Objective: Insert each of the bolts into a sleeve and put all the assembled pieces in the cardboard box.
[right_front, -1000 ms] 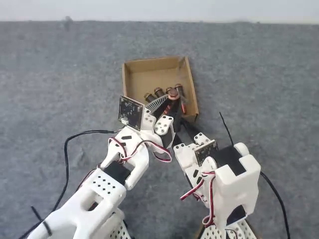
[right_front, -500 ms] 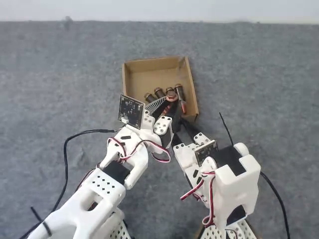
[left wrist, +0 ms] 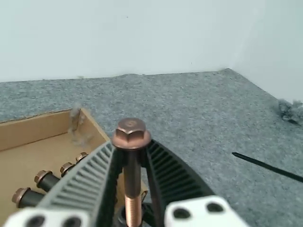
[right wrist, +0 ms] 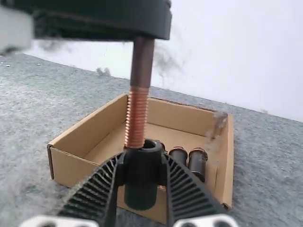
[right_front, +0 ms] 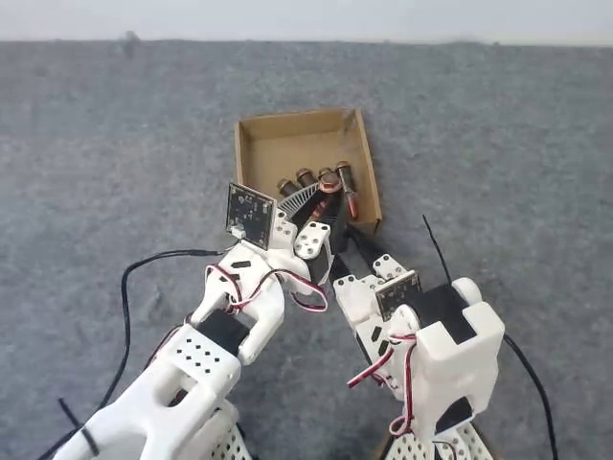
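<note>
1. The copper bolt (left wrist: 132, 184) is clamped in the left gripper (left wrist: 130, 150), over the near edge of the cardboard box (right_front: 287, 151).
2. The black sleeve (right wrist: 141, 187) is gripped by the right gripper (right wrist: 142, 163), with the bolt's threaded tip at its mouth.
3. Assembled pieces (right_front: 305, 180) are laid inside the box.

The cardboard box (right_front: 285, 146) has bare floor beyond the assembled pieces (right_front: 305, 178), seemingly four.

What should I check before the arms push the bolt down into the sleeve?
1. Left gripper shut on bolt: ok, head stands above the grip.
2. Right gripper shut on sleeve: ok.
3. Bolt's threaded tip at sleeve's mouth: ok.
4. Bolt in line with sleeve: cannot tell; looks slightly tilted.
5. Room in cardboard box beside assembled pieces: ok.
</note>
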